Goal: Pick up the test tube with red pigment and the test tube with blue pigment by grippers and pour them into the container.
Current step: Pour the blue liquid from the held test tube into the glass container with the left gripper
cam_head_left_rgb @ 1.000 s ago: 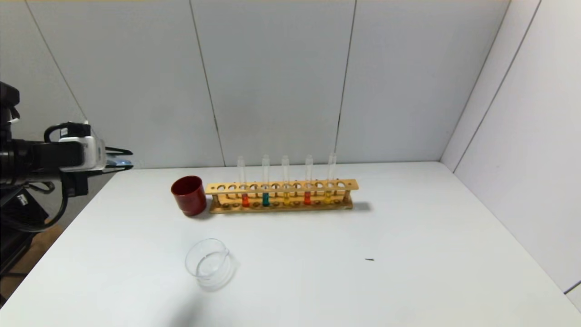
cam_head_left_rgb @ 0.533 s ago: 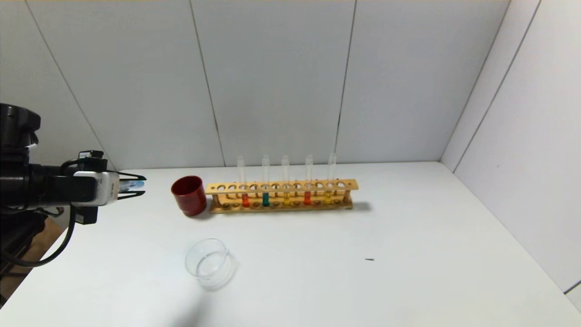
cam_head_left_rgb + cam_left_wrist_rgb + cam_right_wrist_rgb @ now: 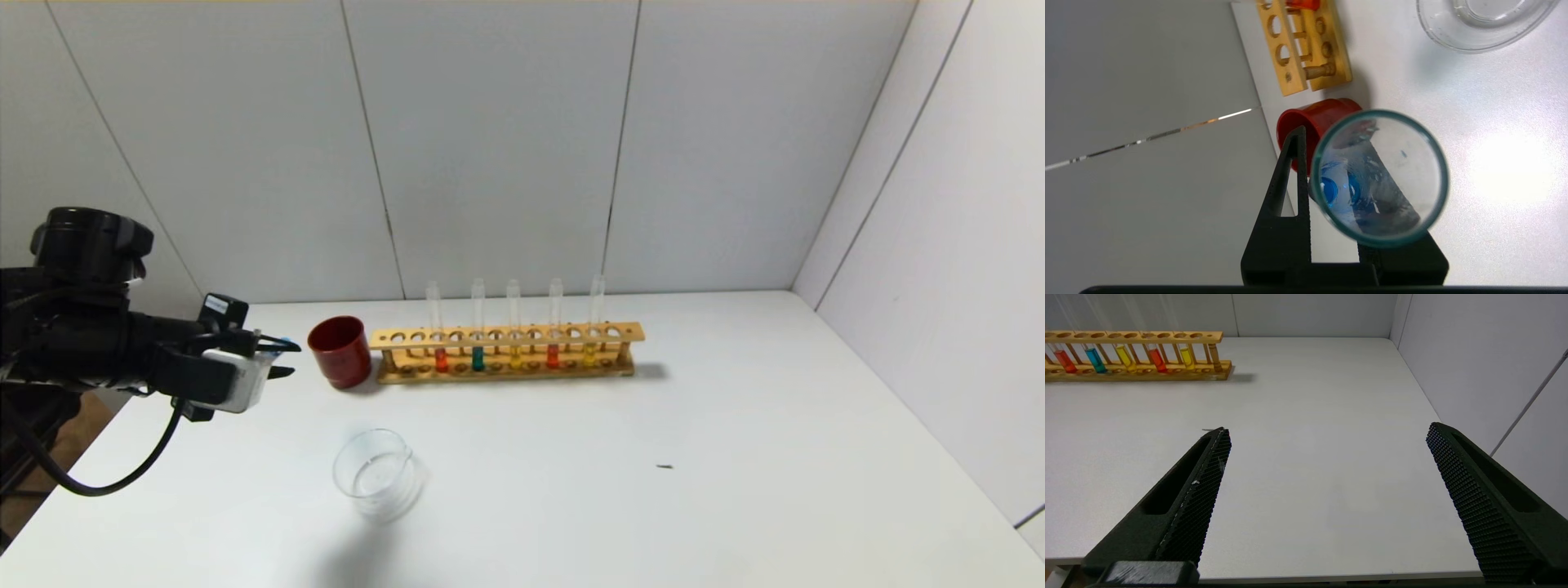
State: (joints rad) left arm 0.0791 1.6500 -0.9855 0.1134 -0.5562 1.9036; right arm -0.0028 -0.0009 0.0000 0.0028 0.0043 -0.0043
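Clear glass makes the dish (image 3: 375,474), which sits near the front of the white counter (image 3: 653,490), a bit left of the middle. Farther back on the left, the left hand (image 3: 282,358) hangs over the counter edge. It is closed on a glass tube (image 3: 1380,179) with blue drops inside. Just right of that hand stands a red cup (image 3: 339,351). Next to the cup is a wooden rack (image 3: 506,353). In it stand the red tube (image 3: 441,343), the blue tube (image 3: 478,343), two yellow tubes and one more red one. The right hand (image 3: 1327,490) waits wide open and holds nothing, over the near right edge of the counter.
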